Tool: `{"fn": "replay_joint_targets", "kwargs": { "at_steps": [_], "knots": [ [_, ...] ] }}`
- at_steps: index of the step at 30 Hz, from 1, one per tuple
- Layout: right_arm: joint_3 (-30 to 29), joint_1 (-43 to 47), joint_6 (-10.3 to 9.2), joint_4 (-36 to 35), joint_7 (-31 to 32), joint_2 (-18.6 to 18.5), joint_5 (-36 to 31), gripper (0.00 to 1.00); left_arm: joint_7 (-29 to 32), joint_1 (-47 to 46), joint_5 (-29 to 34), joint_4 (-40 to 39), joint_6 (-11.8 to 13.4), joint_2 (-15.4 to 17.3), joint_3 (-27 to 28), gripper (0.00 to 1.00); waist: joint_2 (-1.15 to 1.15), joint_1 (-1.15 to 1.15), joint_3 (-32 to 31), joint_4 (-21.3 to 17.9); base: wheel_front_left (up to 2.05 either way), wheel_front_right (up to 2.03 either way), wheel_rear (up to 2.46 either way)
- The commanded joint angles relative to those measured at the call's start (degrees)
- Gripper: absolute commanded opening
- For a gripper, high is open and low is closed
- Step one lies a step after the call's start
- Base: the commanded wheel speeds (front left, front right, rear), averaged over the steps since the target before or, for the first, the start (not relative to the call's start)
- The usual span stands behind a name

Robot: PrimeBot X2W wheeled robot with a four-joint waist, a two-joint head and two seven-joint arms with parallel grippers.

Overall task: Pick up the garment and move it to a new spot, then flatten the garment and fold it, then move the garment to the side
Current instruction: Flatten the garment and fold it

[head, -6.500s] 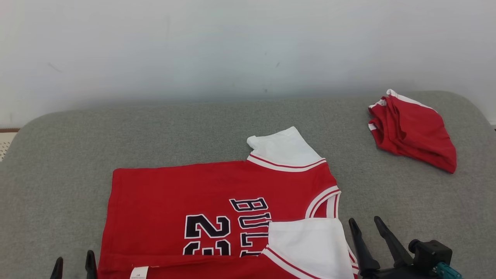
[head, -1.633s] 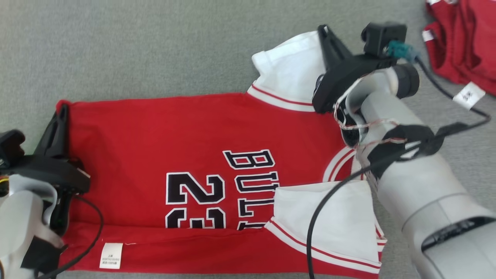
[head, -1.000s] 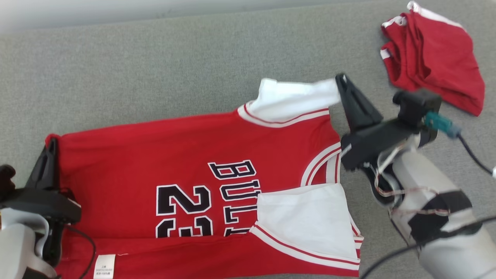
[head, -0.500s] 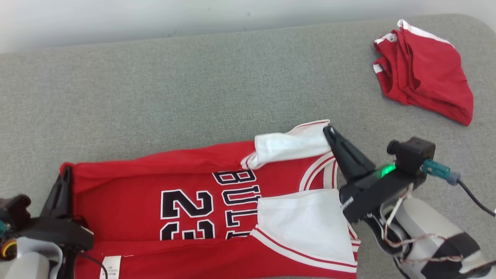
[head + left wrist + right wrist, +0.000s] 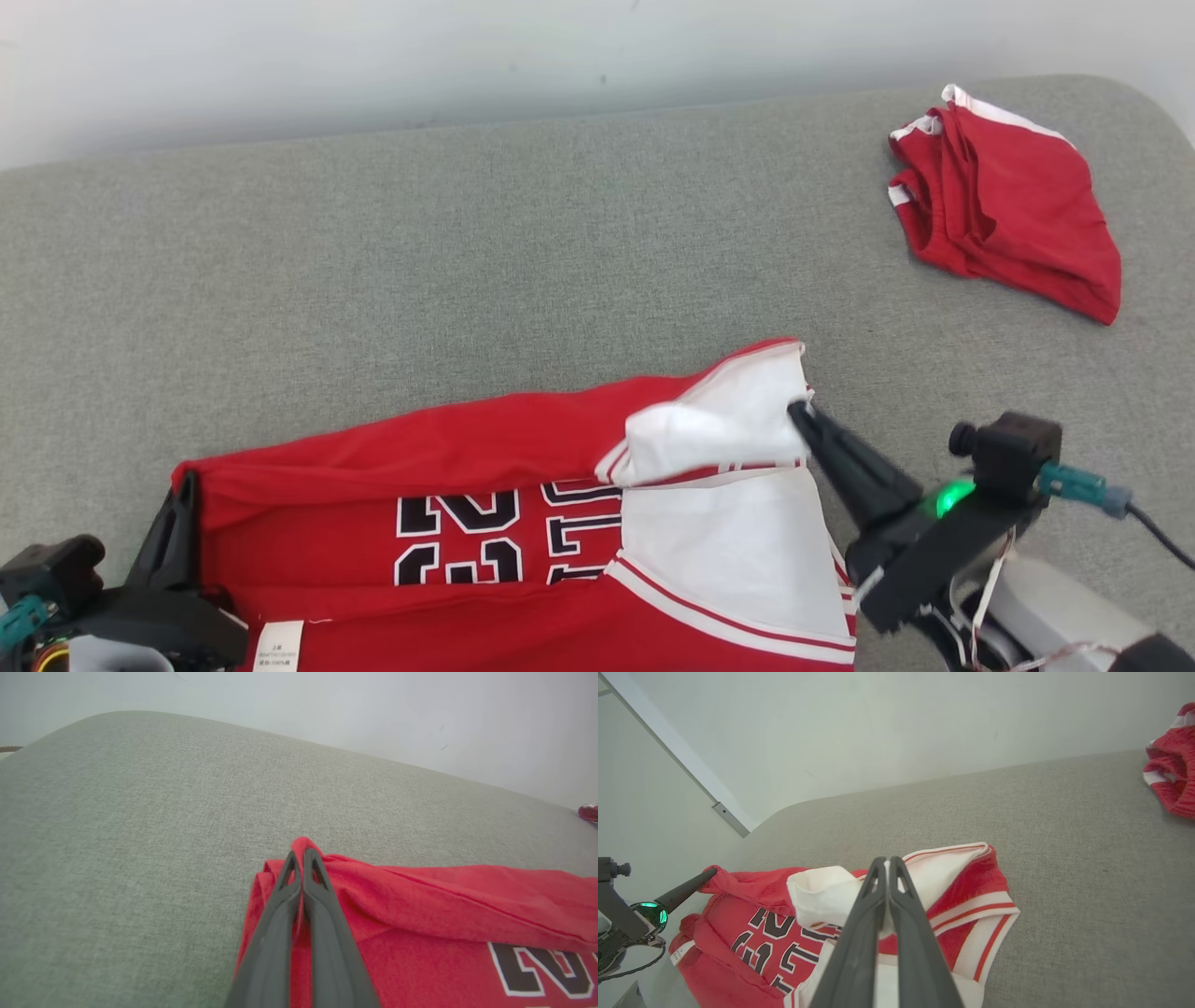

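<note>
Folding is apparently proceeding: left pincer [image 5: 301, 856] is clamping a hem corner of the red-and-white cotton jersey [image 5: 439, 457], right pincer [image 5: 887, 863] its white sleeve [image 5: 719, 425], to bring the far half over, near the grey fabric worktop's [image 5: 467, 233] front edge.

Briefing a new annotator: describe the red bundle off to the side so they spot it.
On the grey cushion, go to the far right corner by the wall. The bundle there is crumpled, plain red with white trim; the nearer jersey has black numbers.
</note>
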Motion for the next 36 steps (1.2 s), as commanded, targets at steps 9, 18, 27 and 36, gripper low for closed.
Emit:
{"fn": "replay_joint_targets", "kwargs": {
  "at_steps": [9, 18, 27, 36],
  "knots": [
    [3.1, 3.7, -0.03, -0.6, 2.8, -2.1, 1.9, 0.00, -0.2, 2.8, 1.5, 1.9, 0.0, -0.5, 0.6, 0.00, 0.00, 0.00, -1.2, -0.2, 0.00, 0.00, 0.00],
    [4.8, 4.8, -0.02, 1.6, 3.9, 0.0, 0.3, 0.00, -0.2, 3.6, 2.7, 2.7, 0.0, -1.0, 2.3, 0.44, 0.00, 0.00, -1.4, -0.5, 0.00, 0.00, 0.00],
    [5.5, 5.1, -0.03, 6.2, 4.3, 1.7, -4.3, 0.00, -0.2, 5.6, 4.2, -2.4, 0.0, -3.1, 5.9, 1.00, 0.00, 0.00, -1.7, 0.1, 0.00, 0.00, 0.00],
    [6.0, 6.1, -0.03, 9.2, 5.2, 2.8, -6.3, 0.00, -0.2, 10.0, 7.9, -11.8, 0.4, -6.4, 9.6, 1.00, 0.00, 0.00, -2.9, 1.2, 0.00, 0.00, 0.00]
  ]
}}
